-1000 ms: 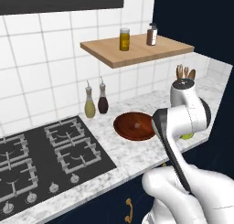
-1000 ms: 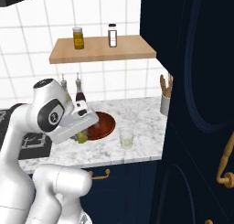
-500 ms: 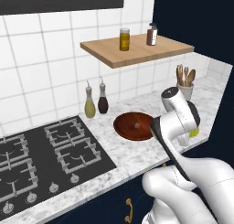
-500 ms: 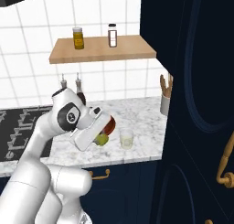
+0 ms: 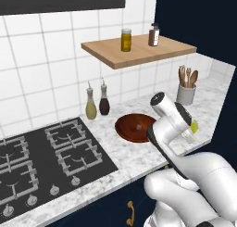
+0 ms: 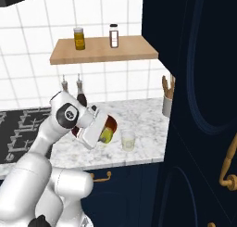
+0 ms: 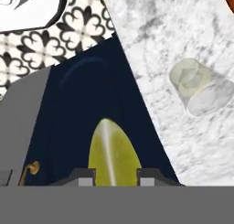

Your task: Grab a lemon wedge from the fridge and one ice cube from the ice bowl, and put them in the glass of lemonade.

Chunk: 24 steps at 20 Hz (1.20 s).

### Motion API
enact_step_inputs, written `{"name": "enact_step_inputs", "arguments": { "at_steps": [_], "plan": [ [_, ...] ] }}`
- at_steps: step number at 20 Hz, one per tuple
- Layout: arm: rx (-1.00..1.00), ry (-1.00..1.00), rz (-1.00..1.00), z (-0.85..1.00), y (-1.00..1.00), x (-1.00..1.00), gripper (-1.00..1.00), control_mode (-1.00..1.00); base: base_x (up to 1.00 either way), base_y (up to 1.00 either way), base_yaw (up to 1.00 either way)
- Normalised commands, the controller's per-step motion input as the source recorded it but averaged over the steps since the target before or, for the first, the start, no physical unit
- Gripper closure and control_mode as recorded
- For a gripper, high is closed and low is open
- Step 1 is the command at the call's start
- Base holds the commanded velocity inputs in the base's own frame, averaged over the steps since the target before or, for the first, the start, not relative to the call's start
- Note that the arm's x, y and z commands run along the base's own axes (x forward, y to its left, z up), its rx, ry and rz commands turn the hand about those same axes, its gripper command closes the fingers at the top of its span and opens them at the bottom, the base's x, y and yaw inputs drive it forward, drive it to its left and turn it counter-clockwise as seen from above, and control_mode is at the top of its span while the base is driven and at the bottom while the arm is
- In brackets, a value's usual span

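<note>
Hand view is dominated by a bright yellow-green lemon wedge, which is seen pinched between the two small dark fingertips of the pincer, one tip pressed against each side of it, so the pincer is narrowed onto the wedge. Beyond the wedge, a navy cabinet front with a small gold handle is shown, and past its edge the white-and-grey marbled counter is seen, on which a small clear glass of pale yellow-green lemonade stands. In the right base view the wedge is held at the end of the white arm above the front part of the counter, just to the left of the glass and apart from it. The wide, shallow, reddish-brown ice bowl is partly hidden behind the hand in that view. In the left base view the bowl is seen resting on the counter between the black gas hob and the arm, with a small pale piece lying in it, and a sliver of the wedge shows at the far side of the hand. A wooden shelf carrying two jars is mounted on the white tiled wall above.
</note>
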Motion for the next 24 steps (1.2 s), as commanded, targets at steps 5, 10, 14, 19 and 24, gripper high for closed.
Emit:
{"name": "enact_step_inputs", "arguments": {
  "at_steps": [5, 10, 14, 19, 24],
  "plan": [
    [-0.17, 0.23, 0.37, 0.0, -0.34, 0.4, 1.0, -1.0, 0.0, 0.0, 0.0],
    [-0.1, 0.31, 0.29, 0.0, -0.23, 0.44, 1.0, -1.0, 0.0, 0.0, 0.0],
    [-0.05, 0.15, 0.12, -0.08, -0.05, 0.29, 1.0, -1.0, 0.0, 0.0, 0.0],
    [-0.01, 0.0, 0.0, -0.1, 0.0, 0.35, 1.0, -1.0, 0.0, 0.0, 0.0],
    [-0.02, -0.06, 0.0, -0.3, 0.0, 0.43, 1.0, -1.0, 0.0, 0.0, 0.0]
  ]
}}
